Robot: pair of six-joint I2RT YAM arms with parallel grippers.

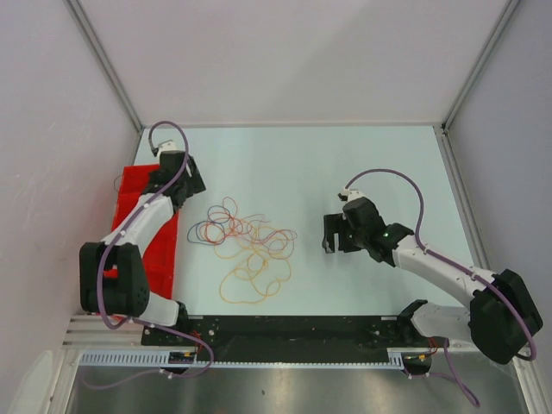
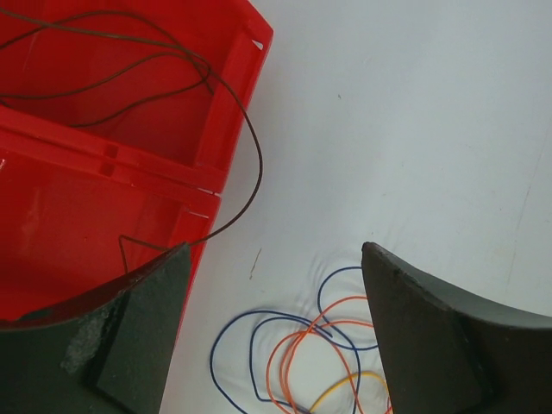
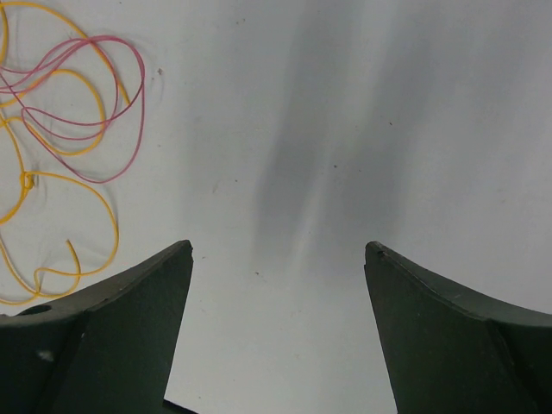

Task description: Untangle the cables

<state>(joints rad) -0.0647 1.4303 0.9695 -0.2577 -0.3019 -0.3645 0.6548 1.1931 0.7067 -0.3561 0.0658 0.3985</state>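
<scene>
Top view: the left arm (image 1: 142,220) is covering much of the bin (image 1: 164,259). The cables (image 1: 246,250) are showing too thin there for their crossings to be traced.

Left wrist view: a dark cable (image 2: 250,147) is running off the top and left edges. Its near end is stopping at or behind the left gripper's (image 2: 276,250) left finger (image 2: 147,328); which one cannot be told. The bottom edge is cutting the blue, orange and yellow loops (image 2: 293,341).

Right wrist view: the left edge is cutting the yellow and pink loops (image 3: 65,103).

gripper (image 2: 276,250): jaws apart | dark cable (image 2: 260,168): over red bin (image 2: 69,224) wall | blue cable (image 2: 259,312): on table (image 2: 414,129)
</scene>
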